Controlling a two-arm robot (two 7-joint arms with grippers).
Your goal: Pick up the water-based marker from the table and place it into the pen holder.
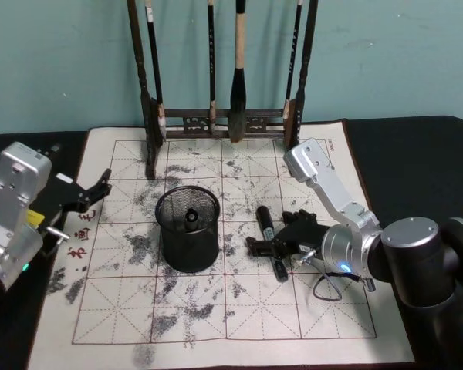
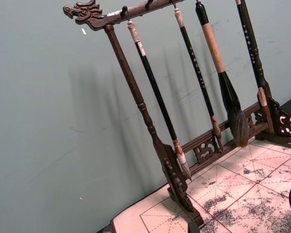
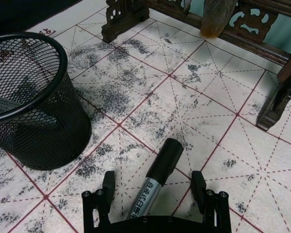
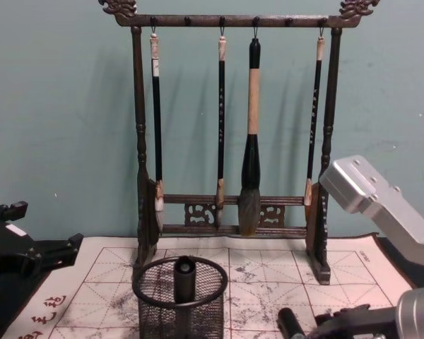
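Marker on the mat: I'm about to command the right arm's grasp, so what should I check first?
1. Marker centred in the open right end effector: ok.
2. Marker gripped: not ok, jaws open.
3. Pen holder upright, to the marker's left: ok.
4. Room in the holder: ok, one pen inside.
5. Left end effector parked at the mat's left edge: ok.

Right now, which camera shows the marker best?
Right wrist view: the marker lies flat on the mat, cap and label clear, with the right gripper open either side of it. In the head view the gripper crosses over it; the chest view catches its cap end.
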